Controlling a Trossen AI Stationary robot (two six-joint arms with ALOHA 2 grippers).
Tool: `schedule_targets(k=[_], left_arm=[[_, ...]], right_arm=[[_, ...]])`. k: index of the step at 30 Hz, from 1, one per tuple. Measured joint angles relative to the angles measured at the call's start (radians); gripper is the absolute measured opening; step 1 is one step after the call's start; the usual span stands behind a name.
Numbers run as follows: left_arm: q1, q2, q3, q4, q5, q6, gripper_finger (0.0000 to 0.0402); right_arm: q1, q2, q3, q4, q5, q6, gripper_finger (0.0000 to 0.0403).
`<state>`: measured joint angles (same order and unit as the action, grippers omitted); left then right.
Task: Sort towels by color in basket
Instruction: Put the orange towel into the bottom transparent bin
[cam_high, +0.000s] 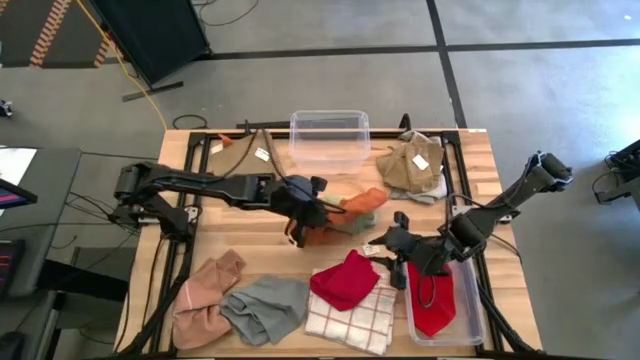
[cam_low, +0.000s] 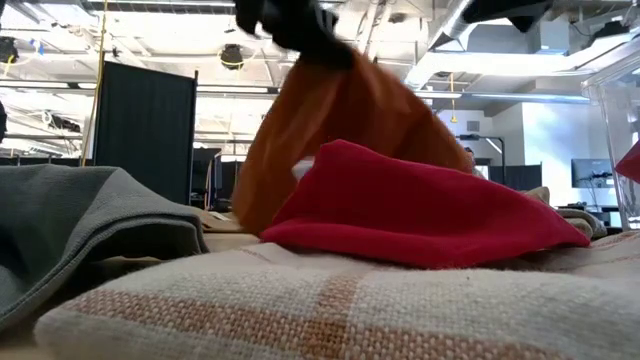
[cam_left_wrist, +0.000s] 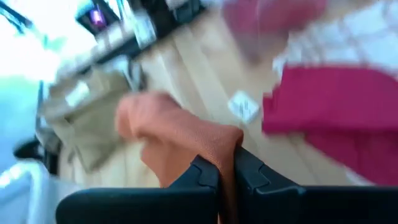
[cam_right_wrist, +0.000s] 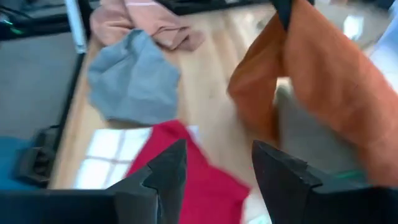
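The left gripper (cam_high: 303, 225) is sitting mid-frame in the high view, fingers pinched tight on the rust-orange towel (cam_high: 350, 205), which is hanging off the table from the pinch; in the low view it is draping down from the top centre of the frame. So the step in hand looks like carrying one picked cloth toward its colour group.

The right gripper (cam_high: 392, 258) is hovering lower right of centre, fingers spread and holding nothing, well above the red towel (cam_high: 345, 280) that is lying on the white checked towel (cam_high: 348, 318). Beside it, at the lower right, a clear bin (cam_high: 472, 318) is already holding another red cloth (cam_high: 432, 305).

A second clear bin (cam_high: 330, 140) is standing at the upper centre, looking unfilled. Pink (cam_high: 205, 298) and grey (cam_high: 262, 308) towels are waiting at the lower left, the tan pile (cam_high: 412, 165) at the upper right.

Next, I'd judge, the orange cloth needs passing to the right gripper without dragging its neighbours.
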<state>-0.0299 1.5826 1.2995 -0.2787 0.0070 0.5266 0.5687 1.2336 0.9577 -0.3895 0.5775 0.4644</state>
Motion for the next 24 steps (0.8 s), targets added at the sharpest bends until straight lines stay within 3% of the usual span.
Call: schedule_targets(k=[7, 16, 24], left_arm=[[-0.015, -0.034, 0.0, 0.06, 0.108, -0.001, 0.0004], [-0.053, -0.028, 0.0, 0.064, 0.123, 0.056, 0.0003], [-0.06, -0.027, -0.001, 0.189, 0.087, 0.111, 0.0003]], right_arm=[[-0.086, 0.091, 0.0, 0.179, 0.085, -0.283, 0.0265], [-0.19, 0.121, 0.0, 0.273, 0.097, -0.367, 0.0328], [-0.247, 0.169, 0.0, 0.398, -0.095, -0.365, 0.0362]])
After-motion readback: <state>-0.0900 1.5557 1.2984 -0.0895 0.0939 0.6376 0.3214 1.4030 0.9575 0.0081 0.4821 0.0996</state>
